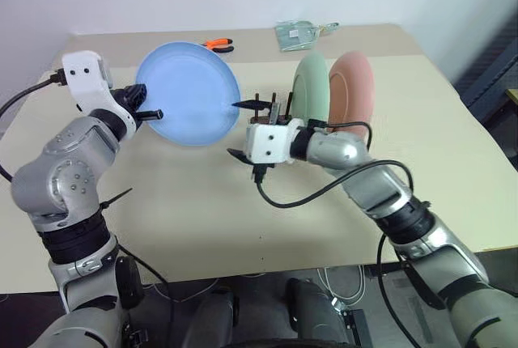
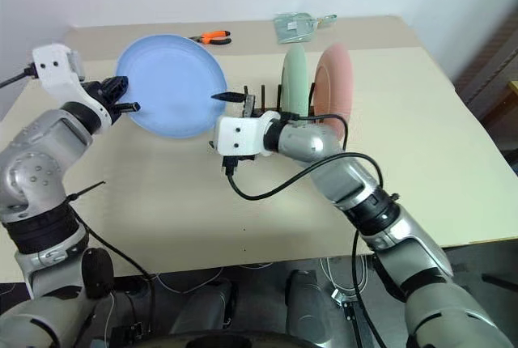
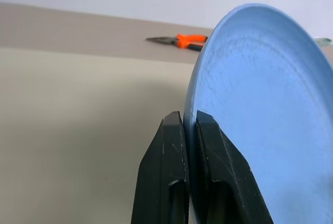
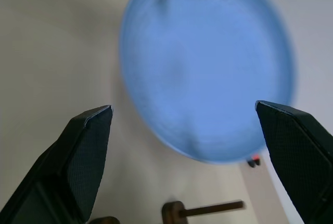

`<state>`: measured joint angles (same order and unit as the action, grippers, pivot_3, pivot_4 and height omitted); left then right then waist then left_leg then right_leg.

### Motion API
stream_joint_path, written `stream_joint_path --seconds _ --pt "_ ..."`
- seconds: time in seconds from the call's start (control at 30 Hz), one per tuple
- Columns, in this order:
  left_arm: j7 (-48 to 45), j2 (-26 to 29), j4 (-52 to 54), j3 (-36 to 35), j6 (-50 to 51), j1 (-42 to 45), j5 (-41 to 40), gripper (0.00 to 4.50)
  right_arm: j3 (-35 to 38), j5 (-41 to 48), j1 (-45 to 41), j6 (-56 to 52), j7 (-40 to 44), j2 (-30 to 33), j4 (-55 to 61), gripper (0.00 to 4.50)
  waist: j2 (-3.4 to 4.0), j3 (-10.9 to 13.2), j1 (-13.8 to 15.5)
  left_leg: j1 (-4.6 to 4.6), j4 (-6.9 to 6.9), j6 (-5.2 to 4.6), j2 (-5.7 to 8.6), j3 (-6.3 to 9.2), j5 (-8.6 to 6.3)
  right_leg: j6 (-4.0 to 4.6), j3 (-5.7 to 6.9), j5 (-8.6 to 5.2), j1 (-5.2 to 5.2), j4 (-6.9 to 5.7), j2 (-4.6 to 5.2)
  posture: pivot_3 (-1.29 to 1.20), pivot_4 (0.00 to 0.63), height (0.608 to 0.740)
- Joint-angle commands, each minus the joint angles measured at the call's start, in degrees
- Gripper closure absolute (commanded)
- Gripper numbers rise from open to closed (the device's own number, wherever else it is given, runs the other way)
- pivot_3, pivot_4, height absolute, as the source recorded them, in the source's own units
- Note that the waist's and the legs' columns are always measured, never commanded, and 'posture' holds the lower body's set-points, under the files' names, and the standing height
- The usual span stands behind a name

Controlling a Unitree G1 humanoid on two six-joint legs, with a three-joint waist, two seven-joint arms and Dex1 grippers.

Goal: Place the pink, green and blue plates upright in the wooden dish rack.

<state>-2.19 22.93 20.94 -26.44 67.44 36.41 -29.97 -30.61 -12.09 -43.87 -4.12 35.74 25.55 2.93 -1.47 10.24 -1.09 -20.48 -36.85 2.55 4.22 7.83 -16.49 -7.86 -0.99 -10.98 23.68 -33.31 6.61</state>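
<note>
My left jaws [image 3: 190, 130] are clamped on the rim of the blue plate [image 1: 188, 93], holding it up off the worktop [image 1: 202, 210]. My right jaws [image 1: 240, 129] stand wide apart with nothing in them, facing the plate's opposite edge without touching it. Just behind them is the rack [image 1: 271, 109], with the green plate [image 1: 309, 85] and pink plate [image 1: 352, 93] upright in it. Bare worktop lies below the blue plate. Pliers [image 1: 217, 43] lie near the far edge.
</note>
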Motion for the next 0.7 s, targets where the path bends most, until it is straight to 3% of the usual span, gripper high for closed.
stream_joint_path --seconds 0.03,0.1,0.2,0.43,0.6,0.7 --pt "1.4 -0.8 5.9 -3.3 5.1 3.0 -3.7 4.43 -0.1 -4.4 -3.0 5.2 -2.4 -2.7 -4.5 0.00 -0.02 0.0 0.0 0.00 0.00 -0.01 0.00 0.01 -0.01 0.01 0.00 0.00 -0.01 0.00 -0.01 0.00 0.150 0.740" --pt "2.0 -1.7 8.1 -3.7 7.2 3.6 -4.9 4.43 -0.9 -7.3 -3.7 7.3 -4.1 -4.0 -7.9 0.00 -0.04 0.0 0.1 -0.01 0.00 -0.01 0.00 0.05 0.00 0.02 0.01 0.02 -0.01 0.00 -0.02 0.00 0.150 0.740" --pt "2.7 -3.0 10.0 -4.4 9.7 3.5 -5.7 4.50 0.1 -8.7 -3.7 8.1 -5.1 -5.9 -10.0 0.91 -0.04 0.0 0.2 0.01 0.00 0.01 0.00 0.07 0.01 0.03 0.01 0.02 -0.03 0.00 -0.04 0.00 0.150 0.740" --pt "3.0 -4.1 10.4 -5.4 11.5 3.1 -6.5 4.50 1.4 -9.1 -1.9 9.2 -3.8 -6.9 -8.9 4.34 -0.04 0.0 0.1 0.02 0.02 0.08 -0.02 0.08 0.04 0.04 0.00 0.02 -0.02 -0.01 -0.09 0.00 0.150 0.740" --pt "3.9 -4.4 5.4 -11.2 -2.5 5.7 -4.4 2.55 3.2 -9.4 -0.1 9.1 -4.1 -7.3 -5.4 4.50 -0.05 0.0 0.2 0.01 0.02 0.34 -0.02 0.08 0.18 0.05 0.00 0.03 -0.02 0.00 -0.10 0.00 0.150 0.740" --pt "4.3 0.2 -0.9 -12.9 -12.5 5.1 0.2 0.95 7.1 -5.9 0.6 6.7 -4.7 -9.2 -2.0 4.50 -0.06 0.0 0.0 0.02 0.04 0.38 -0.05 0.08 0.20 0.10 -0.01 0.05 0.01 0.00 -0.13 0.00 0.150 0.740"
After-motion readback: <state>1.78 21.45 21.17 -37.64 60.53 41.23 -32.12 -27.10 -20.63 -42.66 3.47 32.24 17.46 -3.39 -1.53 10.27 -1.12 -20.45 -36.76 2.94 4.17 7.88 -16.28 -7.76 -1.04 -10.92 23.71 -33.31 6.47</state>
